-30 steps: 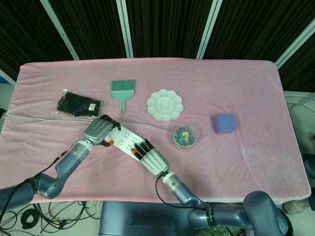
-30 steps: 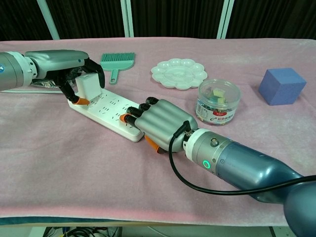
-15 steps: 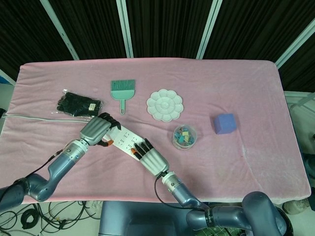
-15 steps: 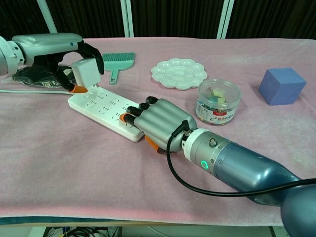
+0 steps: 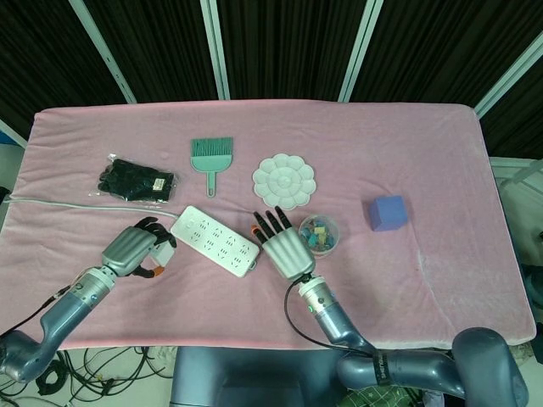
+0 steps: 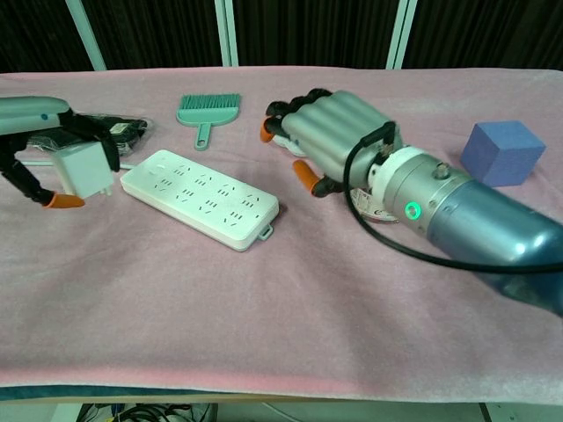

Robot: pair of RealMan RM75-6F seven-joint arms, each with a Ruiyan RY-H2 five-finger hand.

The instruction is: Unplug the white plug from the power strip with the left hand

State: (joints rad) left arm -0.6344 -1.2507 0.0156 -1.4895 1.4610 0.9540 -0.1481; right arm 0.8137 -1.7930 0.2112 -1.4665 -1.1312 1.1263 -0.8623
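Head view
left robot hand (image 5: 134,248): low on the worktop (image 5: 441,153), fingers wrapped round the plug (image 5: 163,253), of which a clear white face shows between thumb and fingers.
power strip (image 5: 215,241): lies flat and slanted just to the right of the left robot hand, apart from it, all sockets bare.
right robot hand (image 5: 283,244): just right of the strip's near end, not touching it; fingers straight and spread, holding nothing.
jar (image 5: 319,235): clear tub of coloured bits, right beside the right robot hand's fingers.
paint tray (image 5: 284,181): white flower-shaped dish beyond the right robot hand.
brush (image 5: 209,156): green, beyond the strip.
black bundle (image 5: 136,180): beyond the left robot hand, with a grey cable (image 5: 59,201) running past it.
blue cube (image 5: 388,213): well right of both hands.

Chest view
left robot hand (image 6: 40,145): at the left edge, grasping the plug (image 6: 81,169) between thumb and fingers; the white block is lifted clear of the cloth.
plug against power strip (image 6: 201,199): the plug sits just left of the strip's far end, a gap between them, none of its prongs in a socket.
right robot hand (image 6: 327,139): raised above the cloth to the right of the strip, released and empty, hiding most of the jar.
brush (image 6: 207,112): behind the strip.
blue cube (image 6: 501,153): far right.
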